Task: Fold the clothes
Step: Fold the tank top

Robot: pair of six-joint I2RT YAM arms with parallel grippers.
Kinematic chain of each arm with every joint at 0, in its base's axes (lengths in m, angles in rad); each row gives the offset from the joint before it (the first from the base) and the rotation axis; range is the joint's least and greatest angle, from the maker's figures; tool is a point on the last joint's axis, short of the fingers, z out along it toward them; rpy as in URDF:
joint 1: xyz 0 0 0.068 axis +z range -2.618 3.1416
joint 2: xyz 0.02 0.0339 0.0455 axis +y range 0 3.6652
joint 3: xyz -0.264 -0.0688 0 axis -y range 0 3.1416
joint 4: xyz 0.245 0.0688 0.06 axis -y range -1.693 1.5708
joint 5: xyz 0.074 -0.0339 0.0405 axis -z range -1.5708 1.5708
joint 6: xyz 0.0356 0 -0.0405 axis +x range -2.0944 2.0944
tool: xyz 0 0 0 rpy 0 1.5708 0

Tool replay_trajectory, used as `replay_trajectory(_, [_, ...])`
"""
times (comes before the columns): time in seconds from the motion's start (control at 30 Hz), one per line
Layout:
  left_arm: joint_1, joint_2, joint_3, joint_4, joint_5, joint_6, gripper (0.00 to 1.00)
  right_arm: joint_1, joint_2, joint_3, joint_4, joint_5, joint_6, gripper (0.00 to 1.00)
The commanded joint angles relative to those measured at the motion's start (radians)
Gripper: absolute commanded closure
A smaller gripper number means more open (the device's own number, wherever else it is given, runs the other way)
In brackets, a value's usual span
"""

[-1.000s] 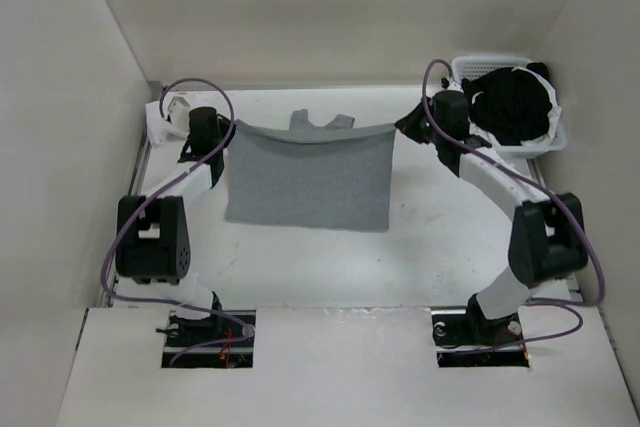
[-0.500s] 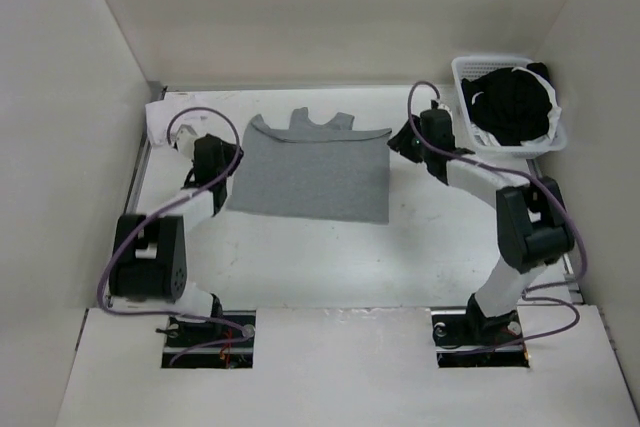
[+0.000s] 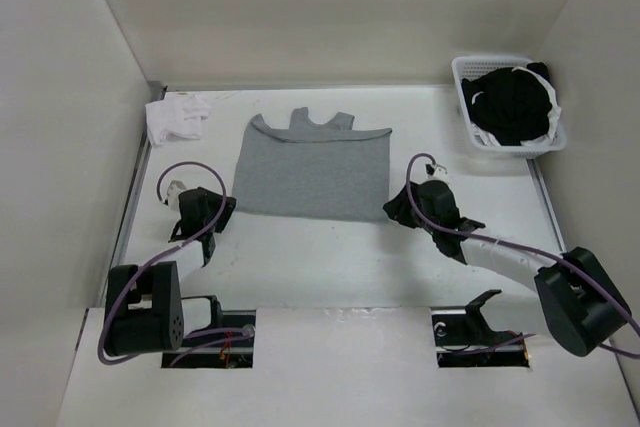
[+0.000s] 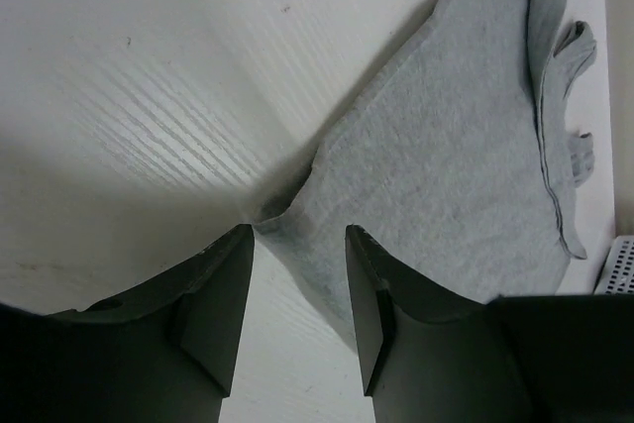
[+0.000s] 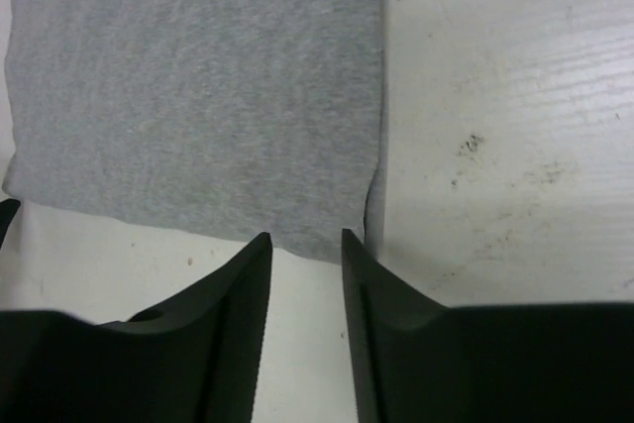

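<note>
With jaws apart and empty, the left gripper [image 4: 297, 232] and right gripper [image 5: 306, 237] should each pinch a near corner of the grey top [image 3: 315, 172] fully, then lift evenly.

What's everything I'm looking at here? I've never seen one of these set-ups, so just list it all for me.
grey sleeveless top: one, light grey, flat in the middle of the table, folded over, with its straps showing at the far edge
white cloth: one, white, crumpled in the far left corner
basket: one, white, far right corner
black garment: one, black with white trim, piled in the basket
table: one, white, under everything
cables: purple, looping along each arm
left gripper: one, black, open, at the top's near left corner
right gripper: one, black, open, at the top's near right corner
</note>
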Motion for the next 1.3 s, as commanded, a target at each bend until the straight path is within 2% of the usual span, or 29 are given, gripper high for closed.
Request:
replay_trajectory(0.0, [0.016, 0.015, 0.007, 0.072, 0.061, -0.01, 0.59, 0.0, -0.032, -0.031, 0.075, 0.027, 0.011, 0.59])
replay_trajectory(0.2, [0.03, 0.047, 0.006, 0.053, 0.076, -0.041, 0.66, -0.028, 0.006, -0.056, 0.072, 0.027, 0.045, 0.44])
replay_trajectory(0.4, [0.04, 0.07, 0.017, 0.033, 0.046, -0.035, 0.77, -0.028, 0.097, -0.022, 0.049, -0.004, 0.079, 0.44])
replay_trajectory(0.53, [0.04, 0.09, 0.018, 0.05, 0.043, -0.033, 0.86, -0.022, 0.164, 0.001, 0.04, -0.055, 0.103, 0.52])
replay_trajectory(0.67, [0.04, 0.083, 0.018, 0.056, 0.041, -0.029, 0.92, -0.022, 0.152, -0.007, 0.034, -0.055, 0.134, 0.57])
replay_trajectory(0.87, [0.034, 0.037, 0.017, 0.076, 0.037, -0.032, 0.96, -0.022, 0.174, -0.007, 0.046, -0.068, 0.149, 0.84])
replay_trajectory(0.93, [0.027, 0.006, 0.015, 0.076, 0.026, -0.029, 0.98, -0.022, 0.154, -0.008, 0.054, -0.052, 0.149, 0.9])
replay_trajectory(1.03, [0.013, -0.09, 0.015, 0.057, 0.044, -0.036, 1.0, -0.007, 0.039, -0.028, 0.071, 0.011, 0.122, 0.96])
replay_trajectory(1.1, [-0.009, -0.237, 0.017, -0.024, 0.064, -0.043, 1.0, 0.038, -0.086, -0.034, 0.028, 0.053, 0.088, 0.97])
replay_trajectory(1.2, [-0.041, -0.554, 0.075, -0.288, 0.056, -0.018, 1.0, 0.128, -0.364, -0.005, -0.192, 0.146, 0.05, 0.97])
replay_trajectory(1.27, [-0.052, -0.752, 0.173, -0.478, 0.04, 0.037, 1.0, 0.206, -0.568, 0.048, -0.396, 0.235, 0.039, 0.97])
